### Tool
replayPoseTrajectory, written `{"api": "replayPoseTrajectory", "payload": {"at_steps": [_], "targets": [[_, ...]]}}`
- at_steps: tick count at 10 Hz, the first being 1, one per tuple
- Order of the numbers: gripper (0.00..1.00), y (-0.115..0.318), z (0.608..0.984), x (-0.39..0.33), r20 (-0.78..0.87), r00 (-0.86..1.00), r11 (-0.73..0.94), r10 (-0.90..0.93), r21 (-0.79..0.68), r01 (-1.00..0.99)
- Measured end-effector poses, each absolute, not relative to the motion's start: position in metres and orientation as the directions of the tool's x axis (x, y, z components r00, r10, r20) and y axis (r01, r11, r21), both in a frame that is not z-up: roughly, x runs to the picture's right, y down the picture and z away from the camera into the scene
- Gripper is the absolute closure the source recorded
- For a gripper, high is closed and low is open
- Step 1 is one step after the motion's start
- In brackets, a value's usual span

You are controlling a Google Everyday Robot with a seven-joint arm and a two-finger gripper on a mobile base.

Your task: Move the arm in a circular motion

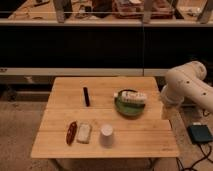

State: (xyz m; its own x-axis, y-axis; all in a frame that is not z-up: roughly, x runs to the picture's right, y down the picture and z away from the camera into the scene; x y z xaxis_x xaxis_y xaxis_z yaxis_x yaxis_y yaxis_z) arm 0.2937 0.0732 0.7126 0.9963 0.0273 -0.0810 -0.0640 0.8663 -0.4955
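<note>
**No words to read**

No letters, numbers or signs can be read, not on the white thing (131, 96) on the green plate (123, 108), nor on the arm (187, 86). The gripper (166, 112) hangs at 3 o'clock beside the table (135, 136).

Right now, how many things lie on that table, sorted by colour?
White: 3 (cup, packet, bottle on the plate)
Green: 1 (plate)
Black: 1 (stick)
Red: 1 (pouch)
Total: 6
The arm's hand hangs beside the table's right edge.

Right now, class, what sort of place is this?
Likely a robotics lab: the arm, its gripper at the right edge of the wooden table, test items like a cup, cluttered workbenches behind.
</note>
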Motion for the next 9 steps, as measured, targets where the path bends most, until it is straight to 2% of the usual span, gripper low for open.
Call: {"api": "replayPoseTrajectory", "payload": {"at_steps": [2,5,7,9], "targets": [[0.35,0.015,0.758,0.279,-0.100,0.995,0.900,0.001,-0.434,-0.045],[0.35,-0.039,0.801,0.222,-0.063,0.997,0.921,-0.047,-0.389,0.019],[0.35,-0.048,0.804,0.170,0.019,0.994,0.918,-0.104,-0.383,0.104],[0.35,-0.027,0.779,0.099,0.188,0.969,0.895,-0.161,-0.386,0.223]]}}
